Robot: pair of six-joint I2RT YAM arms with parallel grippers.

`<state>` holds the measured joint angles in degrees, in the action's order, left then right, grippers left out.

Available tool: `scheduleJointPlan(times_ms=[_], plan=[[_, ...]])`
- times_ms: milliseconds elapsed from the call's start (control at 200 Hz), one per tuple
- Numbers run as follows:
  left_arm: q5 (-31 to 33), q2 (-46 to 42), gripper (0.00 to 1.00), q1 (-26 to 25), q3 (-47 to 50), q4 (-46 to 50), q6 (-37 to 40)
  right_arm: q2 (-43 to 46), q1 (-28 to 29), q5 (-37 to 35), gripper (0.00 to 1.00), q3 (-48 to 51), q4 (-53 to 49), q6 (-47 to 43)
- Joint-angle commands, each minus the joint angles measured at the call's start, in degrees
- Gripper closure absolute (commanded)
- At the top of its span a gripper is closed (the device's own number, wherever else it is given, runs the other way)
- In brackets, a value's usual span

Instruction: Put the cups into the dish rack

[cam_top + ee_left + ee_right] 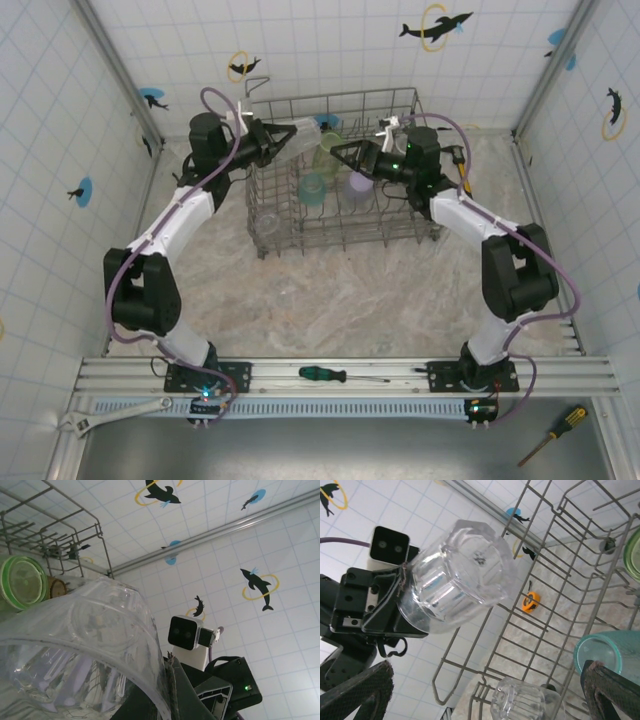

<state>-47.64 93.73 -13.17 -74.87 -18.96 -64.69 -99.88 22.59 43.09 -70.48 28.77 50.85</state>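
My left gripper is shut on the rim of a clear cup, holding it tilted in the air over the back left corner of the grey wire dish rack. In the left wrist view the cup wall is pinched against a finger. The right wrist view shows that cup base-on. My right gripper hovers open above the rack's middle, its pads wide apart. Inside the rack stand a pale green cup, a teal cup, a lilac cup and a clear cup.
An orange tape measure lies left of the rack. A green-handled screwdriver rests on the front rail, a wrench at front left and a yellow screwdriver at front right. Tiled walls close in the sides and back.
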Motion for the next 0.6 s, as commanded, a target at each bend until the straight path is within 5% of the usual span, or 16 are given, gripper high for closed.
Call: scheduleJointPlan(times_ms=[0, 590], plan=[[-1.71, 0.86, 1.00, -0.45, -2.47, -4.80, -4.74, -1.95, -0.24, 2.24, 0.00, -2.82, 7.19, 3.82], [-5.18, 4.50, 1.00, -2.37, -2.03, -17.83, -18.57, -11.68, -0.79, 3.88, 0.00, -9.67, 20.78, 17.07]])
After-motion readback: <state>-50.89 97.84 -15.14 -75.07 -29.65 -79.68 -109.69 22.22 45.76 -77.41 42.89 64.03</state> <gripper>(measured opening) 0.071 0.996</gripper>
